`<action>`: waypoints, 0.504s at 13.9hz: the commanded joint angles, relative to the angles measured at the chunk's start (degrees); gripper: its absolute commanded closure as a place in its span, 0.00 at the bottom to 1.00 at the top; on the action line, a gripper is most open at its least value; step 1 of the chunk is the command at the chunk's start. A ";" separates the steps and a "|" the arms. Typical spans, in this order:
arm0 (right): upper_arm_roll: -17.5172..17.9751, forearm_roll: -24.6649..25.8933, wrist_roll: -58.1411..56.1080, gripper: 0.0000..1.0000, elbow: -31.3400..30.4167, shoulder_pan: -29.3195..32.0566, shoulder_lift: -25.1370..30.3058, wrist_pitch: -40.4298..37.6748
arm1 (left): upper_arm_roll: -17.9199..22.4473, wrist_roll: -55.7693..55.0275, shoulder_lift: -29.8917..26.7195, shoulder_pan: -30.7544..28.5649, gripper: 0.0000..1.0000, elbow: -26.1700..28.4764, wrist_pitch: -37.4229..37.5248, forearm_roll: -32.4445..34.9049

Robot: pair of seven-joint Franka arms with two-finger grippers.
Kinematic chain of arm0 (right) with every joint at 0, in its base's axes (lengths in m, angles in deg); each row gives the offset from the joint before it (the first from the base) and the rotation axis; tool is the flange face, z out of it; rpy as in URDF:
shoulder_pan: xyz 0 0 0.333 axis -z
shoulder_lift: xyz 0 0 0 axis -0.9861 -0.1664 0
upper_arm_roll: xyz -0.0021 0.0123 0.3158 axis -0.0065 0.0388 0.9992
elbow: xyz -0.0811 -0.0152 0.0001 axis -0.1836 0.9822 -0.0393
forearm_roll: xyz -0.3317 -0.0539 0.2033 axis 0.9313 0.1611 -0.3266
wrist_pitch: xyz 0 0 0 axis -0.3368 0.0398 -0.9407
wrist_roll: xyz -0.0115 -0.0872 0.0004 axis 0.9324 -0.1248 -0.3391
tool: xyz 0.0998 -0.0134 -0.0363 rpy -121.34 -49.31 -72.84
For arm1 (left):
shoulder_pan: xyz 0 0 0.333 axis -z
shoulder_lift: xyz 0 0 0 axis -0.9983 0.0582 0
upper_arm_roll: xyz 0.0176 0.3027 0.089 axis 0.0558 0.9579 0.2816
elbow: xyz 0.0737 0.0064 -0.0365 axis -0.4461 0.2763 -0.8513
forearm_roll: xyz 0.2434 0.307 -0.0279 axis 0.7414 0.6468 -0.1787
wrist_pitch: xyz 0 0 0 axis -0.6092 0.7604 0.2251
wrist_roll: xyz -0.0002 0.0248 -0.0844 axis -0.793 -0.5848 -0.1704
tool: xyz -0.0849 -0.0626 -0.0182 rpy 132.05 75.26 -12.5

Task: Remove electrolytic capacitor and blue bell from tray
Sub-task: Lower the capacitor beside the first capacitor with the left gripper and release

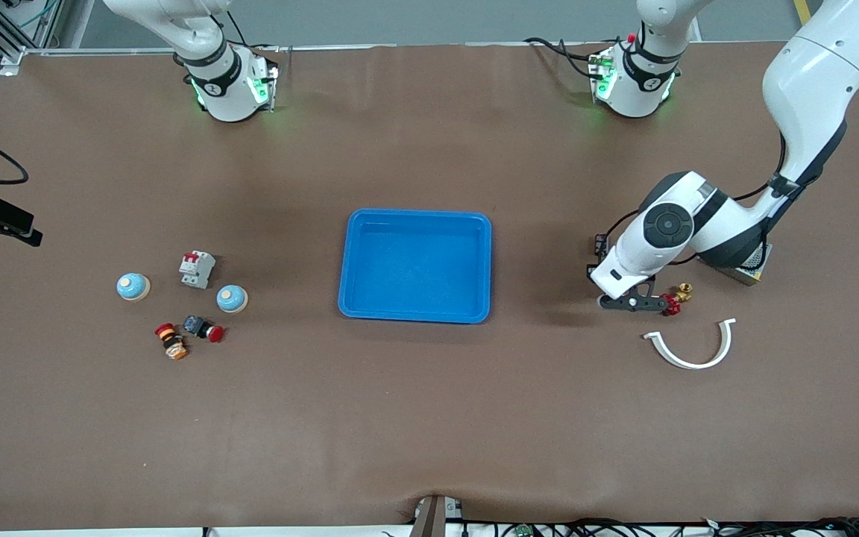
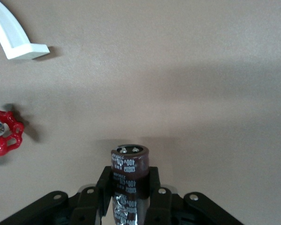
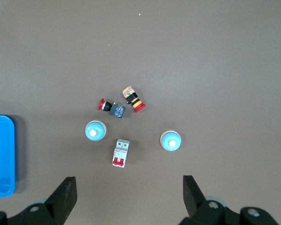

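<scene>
Left end effector [image 2: 129, 197] low over bench [image 1: 429, 418] at left arm's end, clamped on dark capacitor [image 2: 128, 169]; red valve handwheel [image 1: 672, 303] just beside; white curved clip [image 1: 692, 349] nearer front camera. Right end effector [image 3: 129, 199] high above bench, fingers [image 3: 65, 193] spread wide, holding nothing. Two blue bells [image 1: 133, 286] [image 1: 232, 298] on bench toward right arm's end, flanking white circuit breaker [image 1: 197, 268]; two push-button switches [image 1: 171, 340] [image 1: 203, 327] nearer front camera. Blue tray [image 1: 416, 224] mid-bench.

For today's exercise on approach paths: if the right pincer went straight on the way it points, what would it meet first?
Probably the white circuit breaker, lying between two blue bells on the table; the right pincer is open, and depth is unclear.
</scene>
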 commanded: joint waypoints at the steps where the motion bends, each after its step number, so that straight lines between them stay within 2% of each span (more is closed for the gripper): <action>1: 1.31 0.06 0.67 0.00 1.31 1.22 -0.51 -0.65 | -0.87 0.10 -0.36 -0.46 1.00 0.37 0.01 0.72; 5: 1.31 0.15 0.59 0.00 1.92 1.31 -0.51 -0.39 | -0.43 0.10 0.96 -0.29 1.00 0.10 -1.83 1.07; 7: 1.14 0.50 0.59 0.00 2.27 1.05 -0.51 0.05 | 0.01 -0.69 1.75 -0.29 1.00 0.10 -3.14 3.69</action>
